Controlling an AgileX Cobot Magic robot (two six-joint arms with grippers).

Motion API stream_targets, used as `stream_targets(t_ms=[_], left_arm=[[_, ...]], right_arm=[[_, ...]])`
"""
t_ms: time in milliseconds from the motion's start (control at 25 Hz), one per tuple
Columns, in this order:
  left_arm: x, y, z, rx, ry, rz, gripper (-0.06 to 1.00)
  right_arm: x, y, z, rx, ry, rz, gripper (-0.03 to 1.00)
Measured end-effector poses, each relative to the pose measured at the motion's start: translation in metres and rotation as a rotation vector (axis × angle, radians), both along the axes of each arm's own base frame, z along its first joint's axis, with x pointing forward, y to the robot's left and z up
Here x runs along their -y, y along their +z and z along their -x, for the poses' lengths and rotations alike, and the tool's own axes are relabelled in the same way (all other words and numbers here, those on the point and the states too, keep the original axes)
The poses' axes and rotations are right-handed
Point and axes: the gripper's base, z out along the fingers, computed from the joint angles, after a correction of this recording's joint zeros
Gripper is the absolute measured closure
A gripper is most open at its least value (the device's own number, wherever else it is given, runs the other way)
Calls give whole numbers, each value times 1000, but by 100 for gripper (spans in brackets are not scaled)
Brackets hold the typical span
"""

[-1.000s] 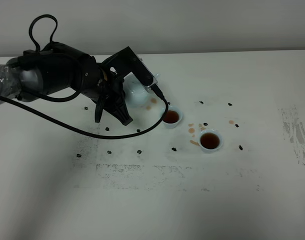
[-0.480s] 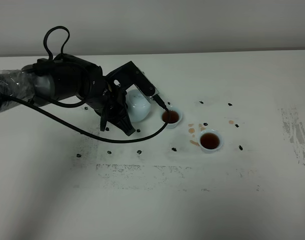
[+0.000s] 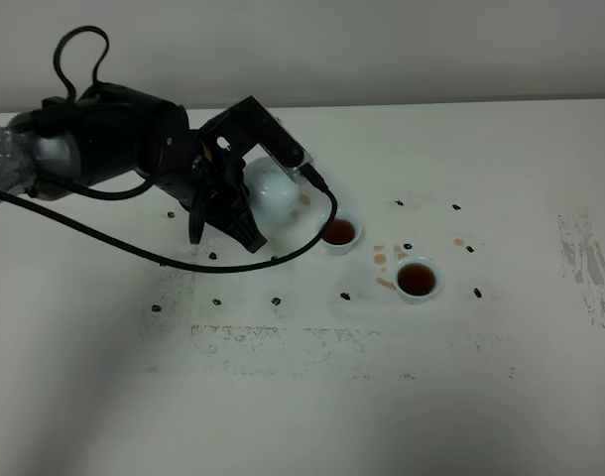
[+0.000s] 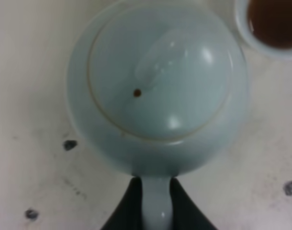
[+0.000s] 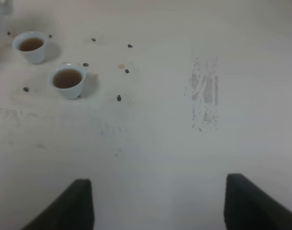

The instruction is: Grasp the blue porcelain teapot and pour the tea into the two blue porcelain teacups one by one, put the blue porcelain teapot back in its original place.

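The blue porcelain teapot (image 3: 274, 192) is upright at the left of the table, its domed lid (image 4: 160, 81) seen from straight above in the left wrist view. My left gripper (image 3: 242, 204) is shut on the teapot's loop handle (image 4: 155, 208), with a black finger (image 4: 130, 207) on each side. Two blue porcelain teacups hold brown tea: the nearer teacup (image 3: 339, 232) stands just right of the teapot, the second teacup (image 3: 419, 279) further right. Both teacups (image 5: 31, 45) (image 5: 68, 80) also show in the right wrist view. My right gripper (image 5: 158, 206) hangs open above bare table.
Small dark specks (image 3: 276, 300) and brown tea stains (image 3: 381, 258) lie scattered around the cups. A worn grey patch (image 3: 580, 260) marks the table's right side. The left arm's black cable (image 3: 134, 248) droops above the table.
Half a second ago the left arm and teapot were further right and lower, next to the nearer teacup. They have since drawn back left and up, away from it.
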Motion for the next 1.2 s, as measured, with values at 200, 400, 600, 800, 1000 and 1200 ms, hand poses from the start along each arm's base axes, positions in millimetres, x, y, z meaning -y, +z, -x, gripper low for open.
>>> stream_targets(t_ms=[200, 400, 600, 800, 1000, 1200], left_arm=[[-7, 40, 15, 50, 29, 54, 91], [-27, 53, 35, 49, 118, 96, 91], [-47, 55, 36, 19, 281, 152, 91], [-61, 48, 28, -18, 421, 192, 91], [-58, 30, 9, -71, 480, 189, 91], [-42, 13, -14, -137, 488, 184, 91]], right_arm=[[0, 0, 0, 0, 0, 0, 41], [0, 0, 0, 0, 0, -1, 41], [0, 0, 0, 0, 0, -1, 41], [0, 0, 0, 0, 0, -1, 41], [0, 0, 0, 0, 0, -1, 41], [0, 0, 0, 0, 0, -1, 41]])
